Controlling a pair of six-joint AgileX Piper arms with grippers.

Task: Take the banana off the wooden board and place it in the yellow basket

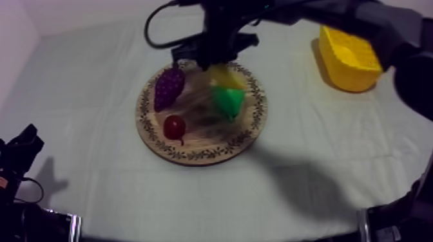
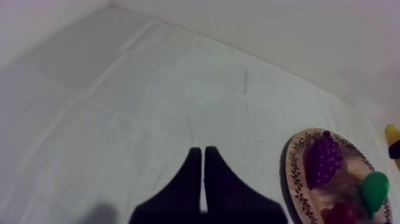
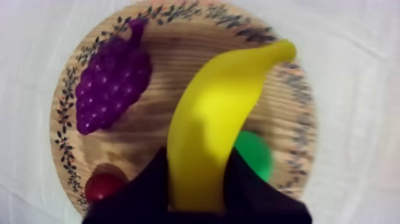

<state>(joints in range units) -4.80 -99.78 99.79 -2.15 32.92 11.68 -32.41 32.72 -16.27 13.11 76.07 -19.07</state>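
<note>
Right wrist view: right gripper [image 3: 199, 182] is clamped on the banana [image 3: 217, 107] near one end, so most of it sticks out past the fingers, over the board [image 3: 172, 53]. My worry is that the long free end could twist or slide out on a quick swing, or clip the basket [image 1: 348, 61] wall going in. The pear [image 3: 256, 155] sits right under it too, so it's easy to bump.

The board holds the grapes [image 1: 169, 87], pear and small red fruit [image 1: 174, 126]. The basket, upper right of the top view, looks empty. Left gripper [image 2: 203, 179] is closed on nothing over bare counter [image 2: 149, 89].
</note>
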